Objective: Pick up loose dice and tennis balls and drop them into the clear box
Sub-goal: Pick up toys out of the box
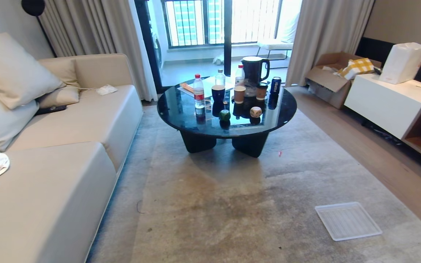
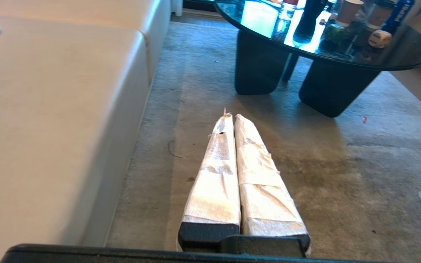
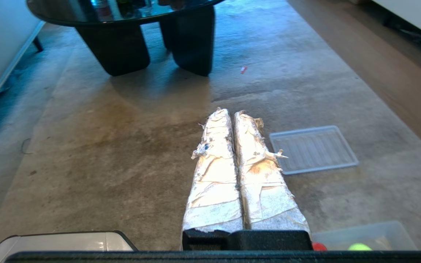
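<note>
Two dice sit near the front edge of the round black table point(image 1: 181, 109): a dark green die point(image 1: 224, 115) point(image 2: 336, 32) and, to its right, a beige die point(image 1: 255, 111) point(image 2: 379, 38). The clear box point(image 3: 386, 232) shows only in the right wrist view, on the carpet close beside my right gripper. A red die point(image 3: 319, 246) and a yellow-green tennis ball point(image 3: 359, 247) peek out at its near edge. My left gripper point(image 2: 231, 116) and right gripper point(image 3: 228, 111) both hang shut and empty over the carpet, outside the head view.
A flat ribbed clear lid point(image 1: 347, 220) point(image 3: 313, 149) lies on the carpet at the right. Bottles point(image 1: 198, 91), cups, a kettle point(image 1: 254, 69) and a can crowd the table's back half. A sofa point(image 1: 68, 153) runs along the left, a white cabinet point(image 1: 389, 102) along the right.
</note>
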Controlling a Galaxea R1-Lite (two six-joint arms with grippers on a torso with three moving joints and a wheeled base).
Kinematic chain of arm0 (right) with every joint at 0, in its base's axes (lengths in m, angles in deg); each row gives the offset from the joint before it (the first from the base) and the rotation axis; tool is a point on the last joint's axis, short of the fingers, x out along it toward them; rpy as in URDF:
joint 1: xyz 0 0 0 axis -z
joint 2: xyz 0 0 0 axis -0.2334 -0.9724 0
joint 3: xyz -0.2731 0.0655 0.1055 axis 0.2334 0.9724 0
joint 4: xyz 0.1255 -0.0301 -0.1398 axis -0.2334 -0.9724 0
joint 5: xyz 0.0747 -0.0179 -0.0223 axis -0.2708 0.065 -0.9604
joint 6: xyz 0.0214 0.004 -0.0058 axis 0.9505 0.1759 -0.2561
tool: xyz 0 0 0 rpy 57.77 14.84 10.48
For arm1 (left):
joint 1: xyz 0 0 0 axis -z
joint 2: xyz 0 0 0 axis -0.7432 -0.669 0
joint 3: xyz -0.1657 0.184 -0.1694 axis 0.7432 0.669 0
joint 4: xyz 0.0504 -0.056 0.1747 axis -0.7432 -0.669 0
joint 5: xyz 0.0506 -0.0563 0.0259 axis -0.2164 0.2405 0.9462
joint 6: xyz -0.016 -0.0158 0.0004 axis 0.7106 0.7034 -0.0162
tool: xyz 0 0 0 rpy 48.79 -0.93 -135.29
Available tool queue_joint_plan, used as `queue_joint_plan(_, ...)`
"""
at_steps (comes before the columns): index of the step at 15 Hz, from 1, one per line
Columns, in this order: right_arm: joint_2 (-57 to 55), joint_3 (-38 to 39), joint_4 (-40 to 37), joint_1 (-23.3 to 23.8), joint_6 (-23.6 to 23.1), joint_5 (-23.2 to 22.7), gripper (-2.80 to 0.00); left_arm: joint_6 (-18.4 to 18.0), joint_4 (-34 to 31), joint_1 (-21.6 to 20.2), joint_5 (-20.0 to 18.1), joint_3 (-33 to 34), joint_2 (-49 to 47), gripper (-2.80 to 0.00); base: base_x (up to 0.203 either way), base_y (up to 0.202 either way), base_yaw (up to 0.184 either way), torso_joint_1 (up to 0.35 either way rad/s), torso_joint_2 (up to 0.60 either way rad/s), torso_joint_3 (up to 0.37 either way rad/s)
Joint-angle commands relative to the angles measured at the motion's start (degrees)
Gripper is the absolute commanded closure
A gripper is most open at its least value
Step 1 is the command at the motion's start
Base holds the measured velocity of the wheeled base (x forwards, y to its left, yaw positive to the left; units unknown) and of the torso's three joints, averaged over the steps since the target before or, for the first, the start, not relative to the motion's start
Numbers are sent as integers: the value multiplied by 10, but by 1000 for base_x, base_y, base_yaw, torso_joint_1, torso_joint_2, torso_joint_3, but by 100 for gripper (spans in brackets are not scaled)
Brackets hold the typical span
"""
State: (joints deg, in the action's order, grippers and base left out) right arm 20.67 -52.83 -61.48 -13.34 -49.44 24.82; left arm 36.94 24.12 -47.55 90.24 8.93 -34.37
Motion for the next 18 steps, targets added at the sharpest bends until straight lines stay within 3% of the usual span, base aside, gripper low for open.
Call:
queue_joint_plan(1, 0, 1, 1, 0, 0, 0, 0, 0, 0, 0, 1, 0, 0, 0, -1, -10, 107, 0, 7, 0)
queue_joint_plan(12, 0, 1, 1, 0, 0, 0, 0, 1, 1, 0, 1, 0, 0, 0, -1, -1, 6, 1, 0, 0)
queue_joint_plan(18, 0, 1, 1, 0, 0, 0, 0, 2, 1, 0, 1, 0, 0, 0, 161, 0, -2, 2, 2, 2)
